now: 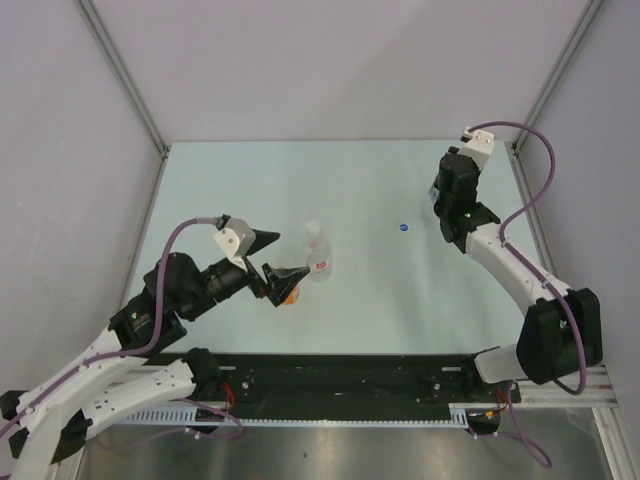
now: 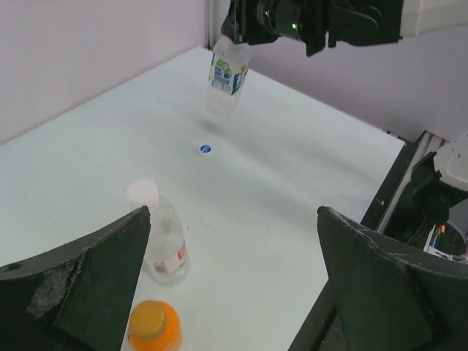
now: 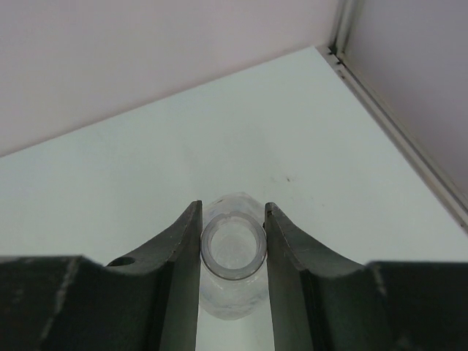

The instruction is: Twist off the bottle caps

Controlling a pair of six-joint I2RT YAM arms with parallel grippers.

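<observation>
The table [image 1: 230,180] lay bare on all but one side of the red-labelled bottle [image 1: 318,255], which stood upright under its white cap [image 2: 142,191], with the capped orange bottle [image 2: 164,338] just beside it. The left gripper [image 2: 234,216] hung near both, spread wide and holding nothing. The blue cap [image 1: 403,228] lay well to that bottle's right. Farther right, the right gripper [image 3: 232,207] clamped the uncapped blue-labelled bottle [image 2: 227,73], raised off the table.

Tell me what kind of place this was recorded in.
Most likely a lab robot test cell: a pale table boxed in by white panels on metal frame posts, a left arm and right arm mounted on a rail at its edge, with bottles and a loose blue cap as props.
</observation>
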